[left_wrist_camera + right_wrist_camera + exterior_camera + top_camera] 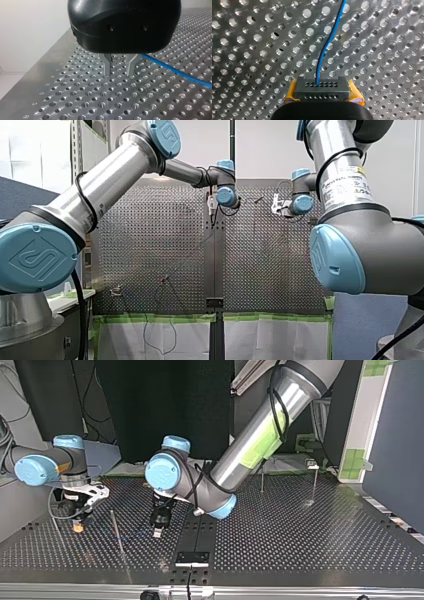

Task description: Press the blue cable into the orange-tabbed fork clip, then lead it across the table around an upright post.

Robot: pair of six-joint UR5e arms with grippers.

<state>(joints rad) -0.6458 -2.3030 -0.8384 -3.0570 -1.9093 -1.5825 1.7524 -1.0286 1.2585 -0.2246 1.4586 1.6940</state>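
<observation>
The blue cable (325, 45) runs over the perforated table into a dark grey block (322, 88) with rows of small holes. My right gripper (323, 96) is shut on that block, one yellow pad (291, 93) on each side. In the top view this gripper (79, 522) stands low over the table at the left. My left gripper (119, 71) hangs just above the plate, its metal fingers (107, 65) open with nothing between them. The cable (175, 71) lies beside it. In the top view my left gripper (159, 529) is near the middle. I cannot make out the fork clip.
A thin upright post (117, 532) stands between the two grippers in the top view. Two more posts (262, 479) (314, 485) rise at the far right. A black strip (196, 535) runs down the table's middle. A dark lead (161, 332) hangs over the table's edge in the front view.
</observation>
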